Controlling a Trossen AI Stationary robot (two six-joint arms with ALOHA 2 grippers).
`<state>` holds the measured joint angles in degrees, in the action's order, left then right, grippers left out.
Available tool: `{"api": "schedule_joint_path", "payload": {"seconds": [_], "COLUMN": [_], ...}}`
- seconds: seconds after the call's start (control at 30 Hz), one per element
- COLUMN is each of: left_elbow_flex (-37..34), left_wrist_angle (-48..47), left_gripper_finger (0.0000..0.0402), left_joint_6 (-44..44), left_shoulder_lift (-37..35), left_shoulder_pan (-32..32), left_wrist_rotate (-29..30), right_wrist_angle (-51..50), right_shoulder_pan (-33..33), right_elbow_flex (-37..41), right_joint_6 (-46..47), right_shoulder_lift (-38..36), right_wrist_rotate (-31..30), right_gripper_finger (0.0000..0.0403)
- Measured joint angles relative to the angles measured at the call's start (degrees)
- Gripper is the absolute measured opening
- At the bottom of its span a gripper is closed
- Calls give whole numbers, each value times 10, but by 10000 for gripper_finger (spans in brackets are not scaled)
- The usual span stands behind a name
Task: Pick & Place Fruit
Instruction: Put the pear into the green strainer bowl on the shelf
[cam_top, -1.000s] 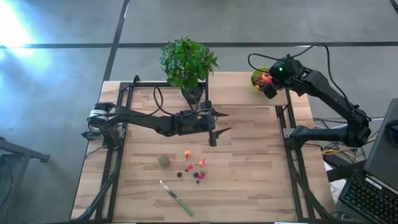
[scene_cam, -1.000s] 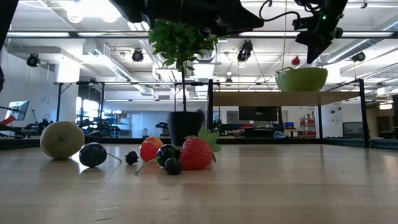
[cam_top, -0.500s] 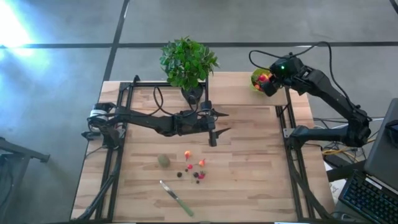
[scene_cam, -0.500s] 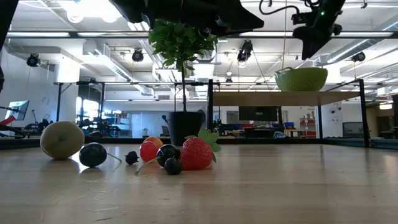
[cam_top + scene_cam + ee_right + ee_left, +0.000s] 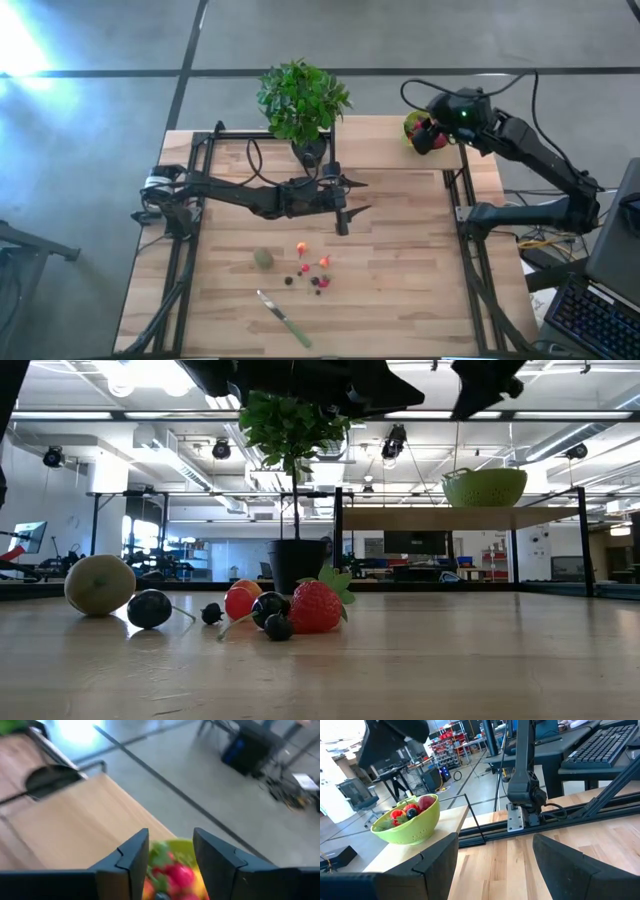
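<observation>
Several tiny fruits lie on the table near its middle: a dull-green kiwi-like ball (image 5: 263,258) (image 5: 100,584), red and orange berries (image 5: 302,247), a strawberry (image 5: 318,606) and dark berries (image 5: 289,280) (image 5: 150,608). The lime-green bowl (image 5: 410,122) (image 5: 484,487) (image 5: 409,822) stands on a raised shelf at the far right and holds more fruit. My right gripper (image 5: 171,855) (image 5: 430,135) hovers above the bowl, open and empty. My left gripper (image 5: 355,197) (image 5: 495,865) waits open and empty above the table's middle, fingers toward the right.
A potted plant (image 5: 303,100) stands at the far edge near the middle. A green-handled knife (image 5: 285,318) lies near the front edge. Black frame rails (image 5: 470,250) run along the table's left and right sides. Bare wood lies right of the fruit.
My right gripper has risen above the bowl and drifted a little toward the table's left. A small red fruit that hung just above the bowl a second ago is no longer in the air.
</observation>
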<state>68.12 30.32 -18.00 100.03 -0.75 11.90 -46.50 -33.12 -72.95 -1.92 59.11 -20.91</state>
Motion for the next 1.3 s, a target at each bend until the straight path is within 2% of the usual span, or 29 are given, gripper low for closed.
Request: {"api": "schedule_joint_path", "payload": {"seconds": [0.23, 0.63, 0.97, 1.17, 1.3], "left_elbow_flex": [0, 0, 0, 0, 0], "left_wrist_angle": [0, 0, 0, 0, -67], "left_gripper_finger": [262, 262, 262, 262, 262], "left_joint_6": [0, 0, 16, 48, 90], "left_shoulder_lift": [0, 0, 0, 0, -3], "left_shoulder_pan": [0, 0, 0, -1, -1], "left_wrist_rotate": [0, 0, 0, 0, 0], "right_wrist_angle": [52, 57, 79, 89, 111], "right_shoulder_pan": [85, 228, 368, 426, 459], "right_elbow_flex": [0, 8, 72, 132, 183], "right_joint_6": [-11, 5, 18, 58, 93], "right_shoulder_lift": [1, 3, 2, 2, 1], "right_wrist_rotate": [2, 2, 0, -1, -2], "right_gripper_finger": [115, 61, 28, 11, 9]}}
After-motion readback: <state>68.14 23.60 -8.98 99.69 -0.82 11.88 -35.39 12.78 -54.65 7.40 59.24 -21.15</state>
